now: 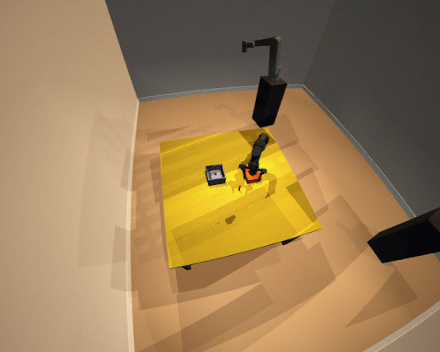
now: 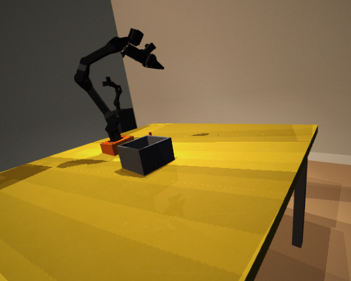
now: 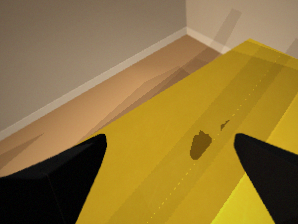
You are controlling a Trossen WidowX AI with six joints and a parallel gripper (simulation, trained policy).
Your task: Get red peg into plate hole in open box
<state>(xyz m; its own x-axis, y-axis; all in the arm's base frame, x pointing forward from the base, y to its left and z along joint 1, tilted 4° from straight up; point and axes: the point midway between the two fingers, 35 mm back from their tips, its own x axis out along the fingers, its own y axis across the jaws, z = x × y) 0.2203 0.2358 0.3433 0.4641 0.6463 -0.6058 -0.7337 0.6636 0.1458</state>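
A pale tan wall and matte dark grey walls surround a smooth, warm tan floor. On it I see the broad yellow worktop, straight-edged and striped with soft bands of light and shadow, on dark, squared legs.

My black, jointed arm rises from a blocky orange base, inboard of the top view's upper and right edges. From the top view, I have the widest stretch of worktop between the base and the lower edge, with room toward the lower-left corner too.

The dark grey, square, open box sits beside the base, toward the left edge and nearer the upper-left corner than the lower-right. Its walls are thin and flat, and a pale plate with a small dark hole shows at the bottom.

My gripper is high above the worktop, its tapered black fingers spread wide, released and holding nothing.

Smallest is the red peg, outside the box, on the lower-edge side of the gap between box and base. It is too small for me to judge its tilt.
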